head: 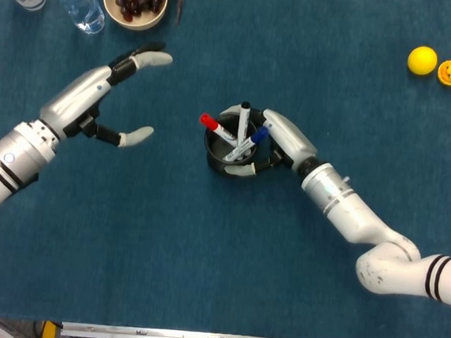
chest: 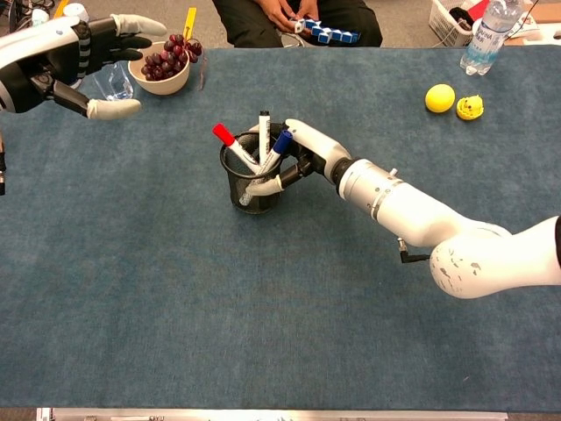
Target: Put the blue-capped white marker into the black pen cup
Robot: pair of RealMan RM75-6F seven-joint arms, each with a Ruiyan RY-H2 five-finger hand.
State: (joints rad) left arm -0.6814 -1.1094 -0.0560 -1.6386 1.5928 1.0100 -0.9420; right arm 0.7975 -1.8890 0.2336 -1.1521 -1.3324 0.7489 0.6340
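Wrapping the black pen cup (head: pixel 229 146), right hand (head: pixel 279 138) grips (left hand (head: pixel 97 98) spread).

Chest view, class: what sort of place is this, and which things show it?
Probably a robotics lab or test room. A cloth-covered table holds staged props: black pen cup, bowl of grapes, water bottle. A seated person waits behind.

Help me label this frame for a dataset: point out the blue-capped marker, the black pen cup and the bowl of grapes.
blue-capped marker (chest: pixel 280 141), chest view, on its blue cap.
black pen cup (chest: pixel 255 193), chest view, on the front mesh wall.
bowl of grapes (head: pixel 141 21), head view, on the bowl's near rim.
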